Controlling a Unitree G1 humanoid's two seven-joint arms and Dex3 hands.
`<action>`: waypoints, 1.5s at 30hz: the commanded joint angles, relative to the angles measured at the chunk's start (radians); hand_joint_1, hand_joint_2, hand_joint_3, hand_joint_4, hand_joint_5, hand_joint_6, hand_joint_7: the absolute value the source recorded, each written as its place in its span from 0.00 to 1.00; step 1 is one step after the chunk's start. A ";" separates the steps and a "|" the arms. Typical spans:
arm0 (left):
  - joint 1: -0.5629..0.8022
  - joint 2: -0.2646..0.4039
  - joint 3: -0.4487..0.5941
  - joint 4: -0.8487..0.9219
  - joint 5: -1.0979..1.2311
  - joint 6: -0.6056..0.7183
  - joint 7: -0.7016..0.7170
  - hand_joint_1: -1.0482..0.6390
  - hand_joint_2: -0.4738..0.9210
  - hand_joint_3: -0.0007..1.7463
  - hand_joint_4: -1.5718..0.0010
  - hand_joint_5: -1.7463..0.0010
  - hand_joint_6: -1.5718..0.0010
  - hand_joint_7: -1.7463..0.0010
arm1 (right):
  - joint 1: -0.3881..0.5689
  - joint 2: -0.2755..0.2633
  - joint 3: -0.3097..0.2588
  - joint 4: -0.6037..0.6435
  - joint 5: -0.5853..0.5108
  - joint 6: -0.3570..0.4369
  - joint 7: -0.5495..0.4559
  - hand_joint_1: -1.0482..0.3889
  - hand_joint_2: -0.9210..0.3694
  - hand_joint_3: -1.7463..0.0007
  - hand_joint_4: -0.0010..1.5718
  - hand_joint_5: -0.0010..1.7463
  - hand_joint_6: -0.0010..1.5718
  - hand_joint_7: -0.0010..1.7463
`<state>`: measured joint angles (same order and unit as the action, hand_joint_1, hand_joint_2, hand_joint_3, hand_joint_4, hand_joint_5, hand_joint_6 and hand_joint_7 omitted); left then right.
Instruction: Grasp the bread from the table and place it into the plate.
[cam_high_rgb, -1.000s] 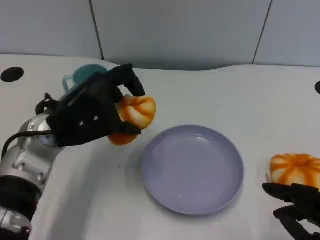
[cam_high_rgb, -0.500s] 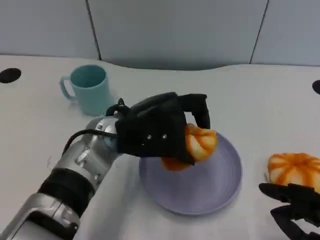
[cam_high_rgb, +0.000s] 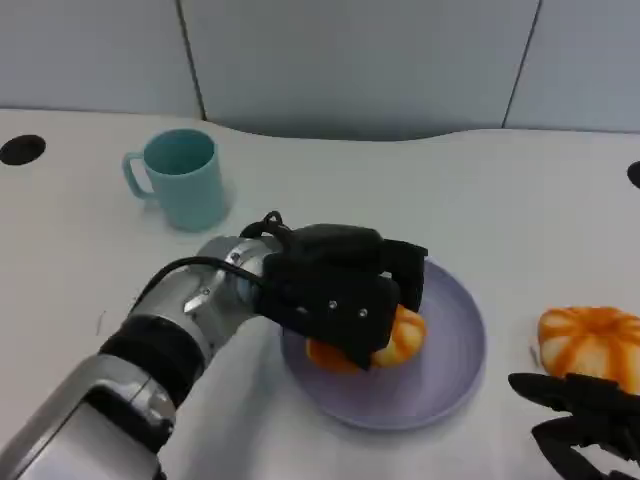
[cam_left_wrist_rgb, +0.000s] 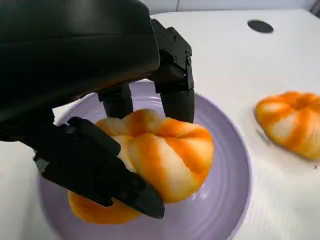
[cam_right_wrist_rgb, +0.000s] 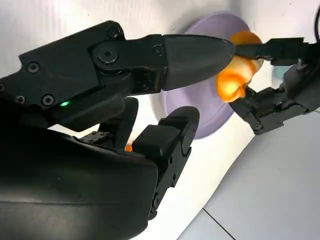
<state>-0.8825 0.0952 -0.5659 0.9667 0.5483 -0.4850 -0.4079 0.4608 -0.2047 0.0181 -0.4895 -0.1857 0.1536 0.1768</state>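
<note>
Lowered since before, the left robot hand (cam_high_rgb: 345, 300) gripped the orange-striped bread roll (cam_high_rgb: 392, 340) inside the round lilac plate (cam_high_rgb: 455, 345); the right robot hand (cam_high_rgb: 585, 420) lay open.

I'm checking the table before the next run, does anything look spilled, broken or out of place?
Nothing stands out. The left hand holds one bread over the purple plate, another bread lies beside it, and the teal mug stands upright.

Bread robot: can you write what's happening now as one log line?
left robot hand: holds bread | over plate | right robot hand: open | second bread: on table
</note>
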 joint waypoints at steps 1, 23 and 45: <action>-0.054 0.036 -0.031 -0.008 0.034 -0.057 -0.043 0.27 0.93 0.00 0.95 0.69 0.77 0.92 | 0.003 -0.006 -0.005 -0.009 0.003 0.000 -0.004 0.48 0.00 0.77 0.35 0.39 0.46 0.00; -0.035 0.108 0.108 -0.181 -0.177 -0.013 -0.319 0.15 0.92 0.00 1.00 1.00 0.93 0.99 | 0.003 -0.011 -0.015 -0.003 0.011 -0.006 0.000 0.49 0.00 0.77 0.35 0.39 0.45 0.00; 0.622 0.228 0.511 -0.705 -0.614 0.216 -0.205 0.27 0.99 0.01 0.83 0.90 0.79 0.96 | -0.009 -0.029 -0.063 0.053 0.035 -0.042 0.013 0.48 0.00 0.77 0.35 0.40 0.47 0.01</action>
<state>-0.3462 0.3377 -0.0836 0.3227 -0.0506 -0.3167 -0.6777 0.4589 -0.2183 -0.0262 -0.4528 -0.1610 0.1306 0.1905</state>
